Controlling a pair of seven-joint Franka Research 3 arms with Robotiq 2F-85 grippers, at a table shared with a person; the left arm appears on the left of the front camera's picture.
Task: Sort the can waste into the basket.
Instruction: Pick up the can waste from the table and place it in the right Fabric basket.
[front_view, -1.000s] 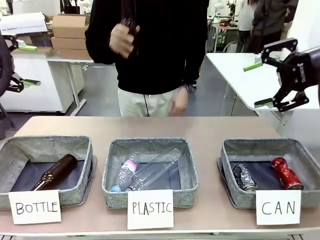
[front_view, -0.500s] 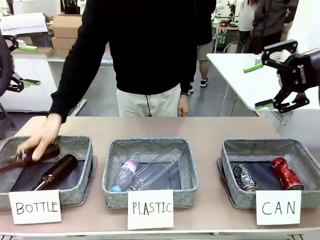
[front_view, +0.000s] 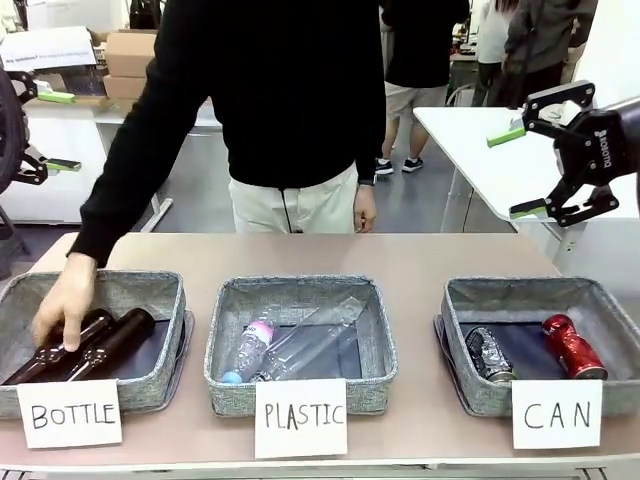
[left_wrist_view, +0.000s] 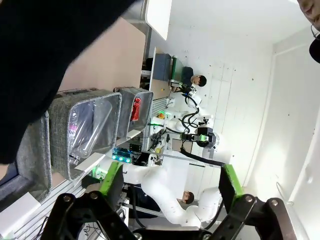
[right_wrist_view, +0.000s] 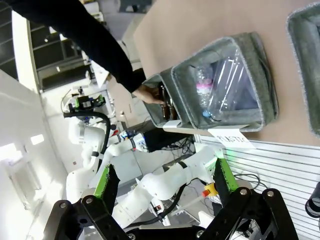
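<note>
At table's right end, both cans (front_view: 530, 350) lie inside CAN basket (front_view: 455, 345); second brown bottle (front_view: 55, 350) now laid in BOTTLE basket (front_view: 165, 340) by person's hand (front_view: 62, 300). Right gripper (front_view: 528, 170) and left gripper (left_wrist_view: 170, 180) held raised, fingers apart, empty. Can sorting judged done.

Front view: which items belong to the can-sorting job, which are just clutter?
Job:
- dark blue-silver can
- red can
- CAN basket, both cans lying inside

Not the job:
- PLASTIC basket with clear plastic bottles
- BOTTLE basket with brown glass bottles, person's hand on one
</note>
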